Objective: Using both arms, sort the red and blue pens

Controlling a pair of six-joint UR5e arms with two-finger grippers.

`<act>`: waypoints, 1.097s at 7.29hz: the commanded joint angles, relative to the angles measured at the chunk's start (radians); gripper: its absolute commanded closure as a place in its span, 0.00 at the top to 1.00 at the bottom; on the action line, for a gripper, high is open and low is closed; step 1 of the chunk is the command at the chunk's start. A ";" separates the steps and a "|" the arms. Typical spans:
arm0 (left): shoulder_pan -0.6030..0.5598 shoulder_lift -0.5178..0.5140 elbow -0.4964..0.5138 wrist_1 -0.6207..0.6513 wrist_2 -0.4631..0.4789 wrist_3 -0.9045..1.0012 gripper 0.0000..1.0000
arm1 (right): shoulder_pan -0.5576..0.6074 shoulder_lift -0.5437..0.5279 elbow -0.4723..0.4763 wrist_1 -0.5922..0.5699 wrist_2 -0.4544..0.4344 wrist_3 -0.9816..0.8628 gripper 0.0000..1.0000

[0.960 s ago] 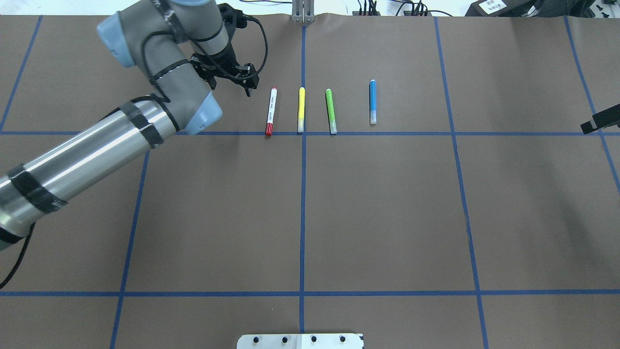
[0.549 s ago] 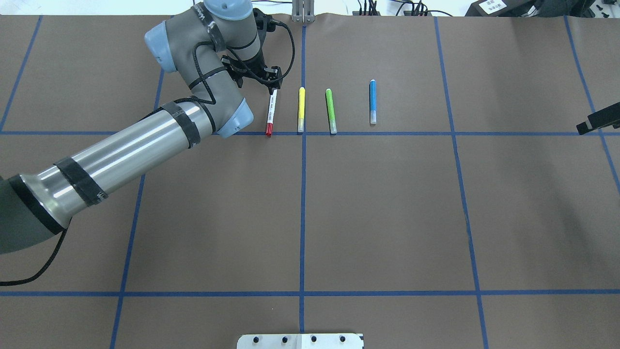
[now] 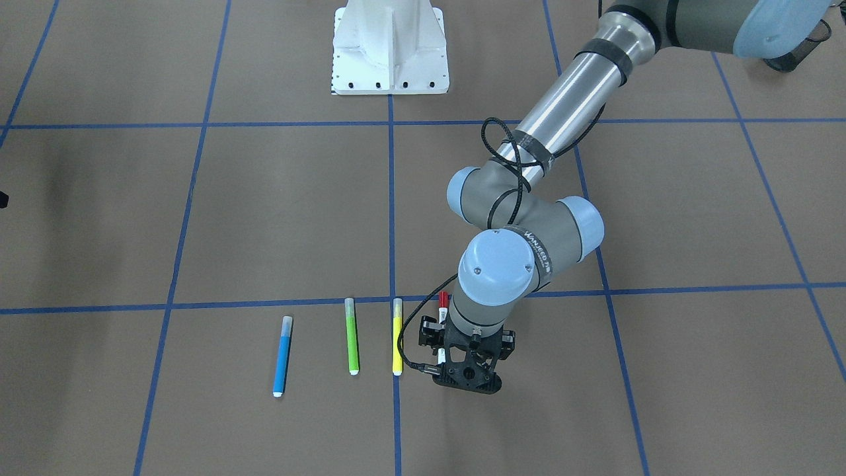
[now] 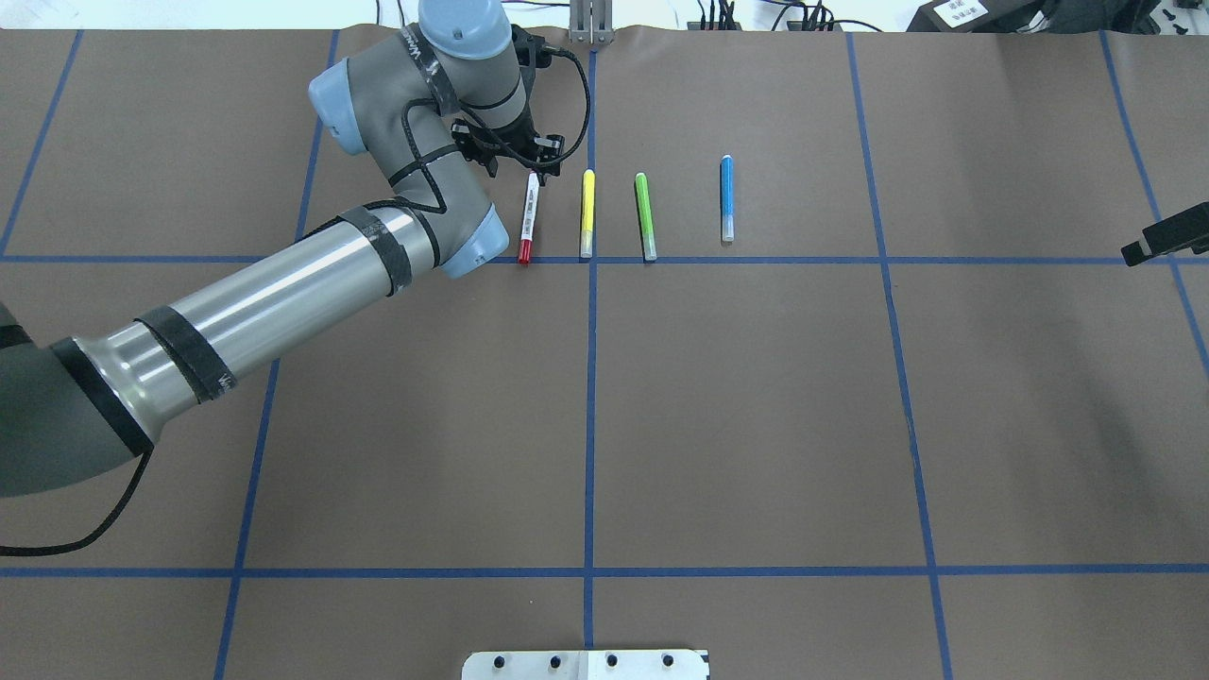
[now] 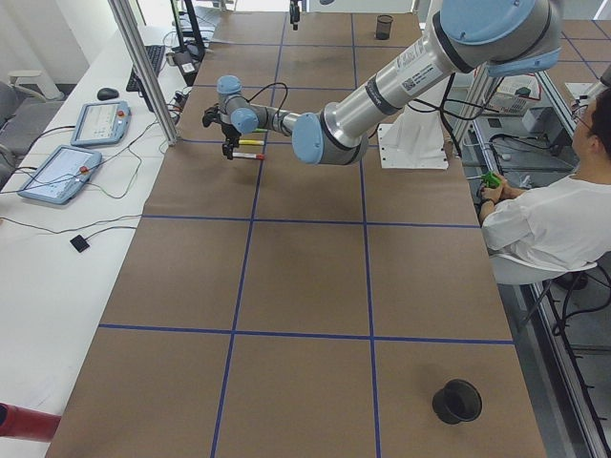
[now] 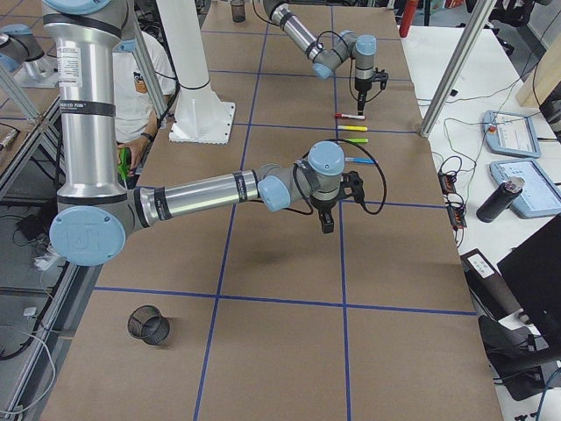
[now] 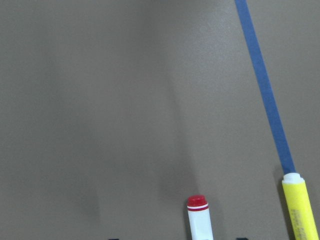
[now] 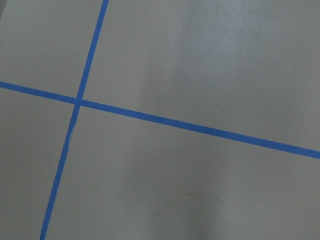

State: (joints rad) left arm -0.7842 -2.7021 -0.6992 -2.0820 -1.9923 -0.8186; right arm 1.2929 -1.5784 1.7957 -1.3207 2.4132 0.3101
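The red marker [image 4: 528,219] lies on the brown table, leftmost in a row of pens, its red cap toward the robot. My left gripper [image 4: 532,162] hovers open over the marker's far end. The left wrist view shows that red end [image 7: 198,220] between two finger tips at the bottom edge. In the front view the cap [image 3: 443,301] and parts of the white barrel show around the gripper. The blue pen [image 4: 726,198] lies at the row's right end, untouched. Of my right gripper [image 4: 1164,236] only a black part shows at the table's right edge, and I cannot tell its state. Its wrist view shows bare table.
A yellow pen [image 4: 587,213] and a lime-green pen [image 4: 645,217] lie between the red and blue ones. A black mesh cup [image 5: 456,401] stands near the table's left end, another [image 6: 149,326] at the right end. A seated person [image 5: 544,229] is beside the white pedestal [image 3: 390,46].
My left arm has swung right, bringing its gripper from left of the red marker to over the marker's far end. The pens have not moved.
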 commanded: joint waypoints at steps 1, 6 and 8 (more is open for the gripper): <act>0.014 -0.002 0.003 -0.004 0.023 -0.016 0.56 | -0.001 0.000 -0.004 -0.002 0.000 0.000 1.00; 0.036 -0.002 0.003 -0.006 0.055 -0.030 0.56 | -0.003 0.000 -0.012 0.000 -0.002 -0.002 1.00; 0.037 -0.001 0.003 -0.006 0.055 -0.031 0.53 | -0.003 0.000 -0.012 0.000 -0.002 -0.002 1.00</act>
State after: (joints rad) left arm -0.7488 -2.7033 -0.6964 -2.0877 -1.9405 -0.8491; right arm 1.2901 -1.5785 1.7833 -1.3207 2.4114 0.3083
